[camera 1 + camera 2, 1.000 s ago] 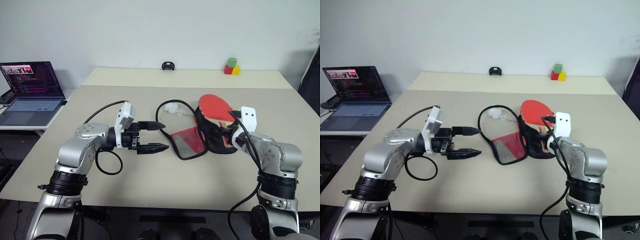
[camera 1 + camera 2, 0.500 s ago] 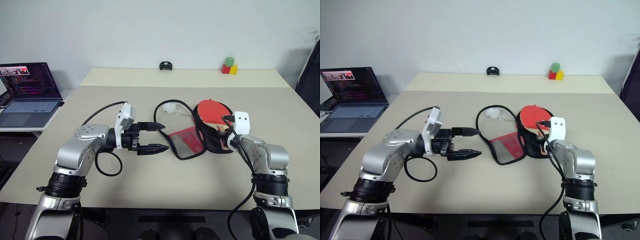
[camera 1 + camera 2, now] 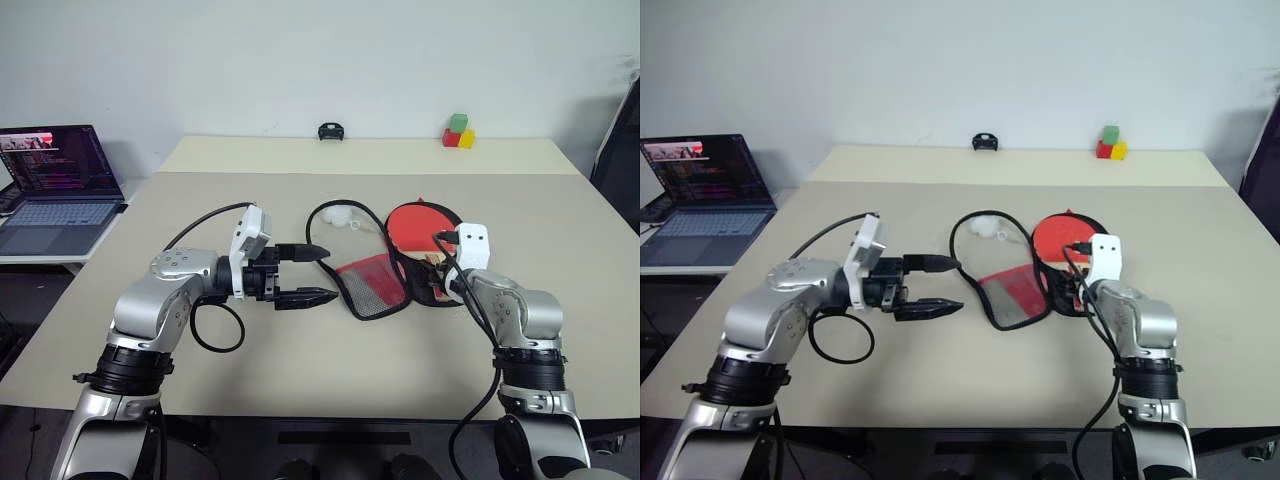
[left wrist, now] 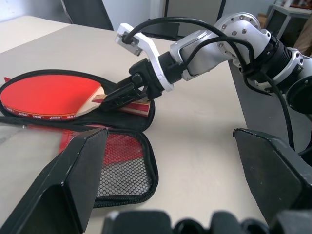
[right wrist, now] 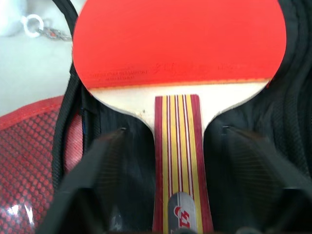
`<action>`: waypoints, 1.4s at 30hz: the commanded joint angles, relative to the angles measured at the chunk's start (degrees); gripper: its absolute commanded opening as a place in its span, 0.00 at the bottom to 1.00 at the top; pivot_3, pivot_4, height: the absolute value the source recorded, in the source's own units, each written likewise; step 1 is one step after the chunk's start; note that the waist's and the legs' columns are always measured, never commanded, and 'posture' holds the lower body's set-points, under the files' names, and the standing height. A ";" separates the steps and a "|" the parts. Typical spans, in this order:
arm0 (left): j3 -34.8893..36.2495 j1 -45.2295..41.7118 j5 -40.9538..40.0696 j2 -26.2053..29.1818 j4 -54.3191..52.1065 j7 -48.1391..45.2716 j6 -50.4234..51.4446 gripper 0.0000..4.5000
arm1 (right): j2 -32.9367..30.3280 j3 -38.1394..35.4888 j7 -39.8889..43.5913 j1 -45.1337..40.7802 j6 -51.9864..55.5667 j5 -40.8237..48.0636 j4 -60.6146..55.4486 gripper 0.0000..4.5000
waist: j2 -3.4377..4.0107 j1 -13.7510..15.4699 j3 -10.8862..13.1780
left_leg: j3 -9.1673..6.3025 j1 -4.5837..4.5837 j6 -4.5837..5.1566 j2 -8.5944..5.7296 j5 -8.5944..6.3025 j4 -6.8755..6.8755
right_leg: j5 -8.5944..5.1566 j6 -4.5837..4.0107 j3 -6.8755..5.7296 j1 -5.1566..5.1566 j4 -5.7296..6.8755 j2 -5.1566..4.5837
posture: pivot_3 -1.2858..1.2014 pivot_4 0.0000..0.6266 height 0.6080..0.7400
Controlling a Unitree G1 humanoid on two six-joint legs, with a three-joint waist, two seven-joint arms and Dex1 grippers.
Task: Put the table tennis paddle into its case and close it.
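Observation:
The table tennis paddle (image 3: 420, 224) lies red face up inside the open black case (image 3: 404, 285), its wooden handle (image 5: 178, 156) pointing toward my right arm. The case's mesh lid with the red patch (image 3: 370, 284) is folded out flat to the left. My right gripper (image 5: 173, 130) is open, one finger on each side of the handle with a gap between them and it. My left gripper (image 3: 328, 272) hovers open left of the lid, pointing at it, with nothing between its fingers.
A small white ball (image 3: 341, 216) on a chain lies inside the case's black loop (image 3: 318, 222). Far back on the table (image 3: 300, 360) sit coloured blocks (image 3: 458, 131) and a small black object (image 3: 329, 131). An open laptop (image 3: 60, 185) stands on a side table at the left.
My right gripper has opened and released the handle. The paddle, earlier tilted up out of the case, now lies flat in it. The left arm has kept still.

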 commanded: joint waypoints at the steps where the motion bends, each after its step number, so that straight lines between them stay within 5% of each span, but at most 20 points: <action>1: 2.02 -0.07 -1.44 0.36 -1.84 0.31 -0.41 1.00 | -1.27 1.01 0.46 0.68 -1.65 -0.77 -4.53 0.99 | 0.00 0.00 0.00 | 0.00 0.00 0.00 0.00 0.00 0.00 | 0.00 0.00 0.00 0.00 0.00 0.00 | 0.52 0.24 1.00; 18: 2.11 -0.19 -1.64 0.22 -1.38 0.83 -0.62 1.00 | -2.91 4.29 2.56 3.74 -6.56 -3.77 -0.30 0.99 | 0.00 0.00 0.00 | 0.01 0.00 0.01 -0.01 0.01 -0.01 | 0.00 0.00 0.00 0.00 0.00 0.00 | 0.52 0.24 1.00; 21: 2.13 -0.21 -1.67 0.25 -1.47 0.94 -0.56 1.00 | -3.34 5.38 2.88 3.82 -8.14 -5.06 0.49 0.85 | 0.00 0.01 0.00 | 0.00 0.01 0.01 -0.01 0.01 -0.01 | 0.00 0.00 -0.01 0.00 0.01 0.00 | 0.52 0.24 1.00; 29: 2.08 -0.13 -2.07 0.50 -1.77 1.19 -0.43 1.00 | -3.30 5.80 2.67 4.27 -8.97 -6.29 -0.13 0.24 | 0.00 0.01 0.00 | 0.00 0.00 0.00 0.00 0.02 -0.01 | 0.00 0.00 0.00 0.00 0.01 0.00 | 0.52 0.24 1.00; 38: 1.88 -0.19 -2.11 0.33 -1.59 1.24 -0.54 1.00 | -2.34 6.05 3.33 4.80 -7.07 -5.35 -1.87 0.24 | 0.00 0.01 0.00 | 0.00 0.00 0.00 0.00 0.02 -0.01 | 0.00 0.00 -0.01 0.00 0.01 0.00 | 0.52 0.24 1.00; 42: 1.78 -0.13 -1.96 0.32 -1.49 1.26 -0.65 1.00 | -1.27 5.16 3.02 5.00 -5.66 -4.38 -3.87 0.53 | 0.00 0.00 0.00 | 0.00 0.00 0.00 0.01 0.02 -0.02 | 0.00 0.00 0.01 0.00 0.01 0.00 | 0.52 0.24 1.00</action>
